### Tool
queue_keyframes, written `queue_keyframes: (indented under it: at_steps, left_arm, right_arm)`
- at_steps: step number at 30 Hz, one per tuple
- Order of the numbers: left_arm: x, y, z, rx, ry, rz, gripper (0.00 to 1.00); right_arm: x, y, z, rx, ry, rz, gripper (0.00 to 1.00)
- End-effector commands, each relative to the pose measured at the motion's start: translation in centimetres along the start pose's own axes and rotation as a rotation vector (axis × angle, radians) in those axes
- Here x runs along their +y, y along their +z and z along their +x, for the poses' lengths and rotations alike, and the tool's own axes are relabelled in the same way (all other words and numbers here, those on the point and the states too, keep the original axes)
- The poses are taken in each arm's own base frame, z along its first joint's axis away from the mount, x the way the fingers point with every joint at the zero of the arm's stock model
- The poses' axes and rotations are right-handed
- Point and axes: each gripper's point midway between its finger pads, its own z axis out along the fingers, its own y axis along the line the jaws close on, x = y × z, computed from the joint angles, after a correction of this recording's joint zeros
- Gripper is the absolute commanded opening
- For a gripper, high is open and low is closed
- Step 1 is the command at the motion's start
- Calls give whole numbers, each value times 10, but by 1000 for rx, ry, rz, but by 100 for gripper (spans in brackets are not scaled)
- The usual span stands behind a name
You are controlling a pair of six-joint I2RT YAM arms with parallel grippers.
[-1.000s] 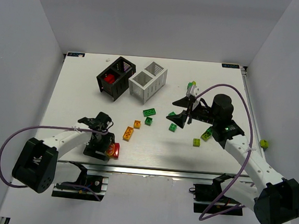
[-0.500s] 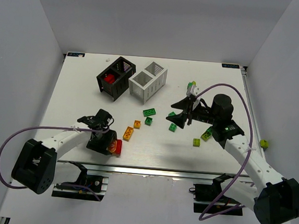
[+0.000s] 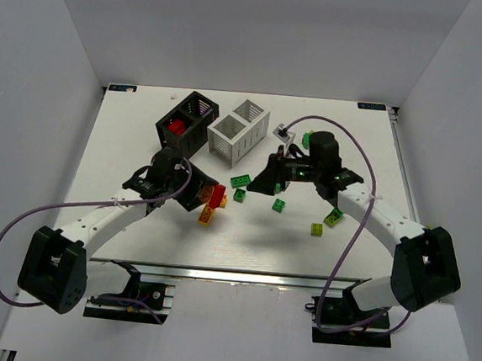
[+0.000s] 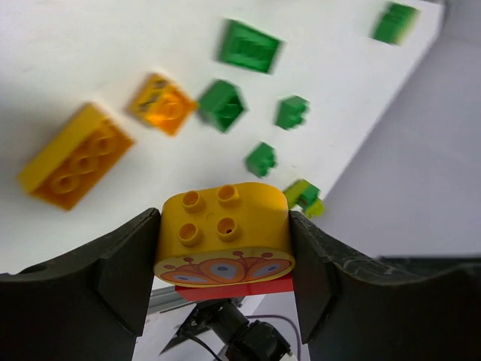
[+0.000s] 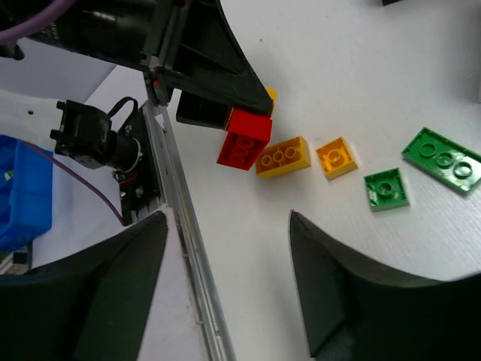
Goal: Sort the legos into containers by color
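Note:
My left gripper (image 4: 224, 252) is shut on a stacked lego (image 4: 224, 229), a rounded yellow brick on a red one, held above the table (image 3: 125, 149). The top view shows this left gripper (image 3: 209, 193) in front of the black container (image 3: 198, 109), whose near compartment holds a red lego (image 3: 176, 127). The white container (image 3: 251, 112) stands right of it. My right gripper (image 3: 264, 181) hangs open over green legos (image 3: 241, 180); in its own view the right gripper (image 5: 225, 218) holds nothing. An orange-yellow lego (image 5: 283, 156) lies beside the held red brick (image 5: 244, 139).
Loose on the table are a small orange brick (image 4: 165, 105), green bricks (image 3: 279, 205) and yellow-green bricks (image 3: 333, 216). A metal rail (image 5: 184, 248) runs along the table's near edge. One green piece (image 3: 425, 231) lies off the table's right side.
My left gripper closed on the red and yellow lego near the front edge, lifted it and carried it toward the containers. My right arm swung left toward the table's middle.

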Motion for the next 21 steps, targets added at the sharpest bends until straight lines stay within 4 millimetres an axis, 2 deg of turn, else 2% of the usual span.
queue_keyframes:
  at_steps: [1, 3, 6, 11, 21]
  left_arm:
    - [-60, -11, 0, -2, 170, 213, 0]
    - [-73, -13, 2, -3, 201, 242, 0]
    - [-93, -14, 3, -3, 234, 299, 0]
    - [-109, -17, 12, 15, 254, 363, 0]
    - [-116, -19, 21, 43, 254, 409, 0]
  right_arm:
    - [21, 18, -23, -2, 41, 12, 74]
    - [21, 28, -24, 1, 38, 46, 76]
    - [22, 43, -15, 22, 63, 73, 77]
    - [13, 54, -14, 26, 71, 121, 78]
    - [-9, 64, -24, -2, 66, 211, 76]
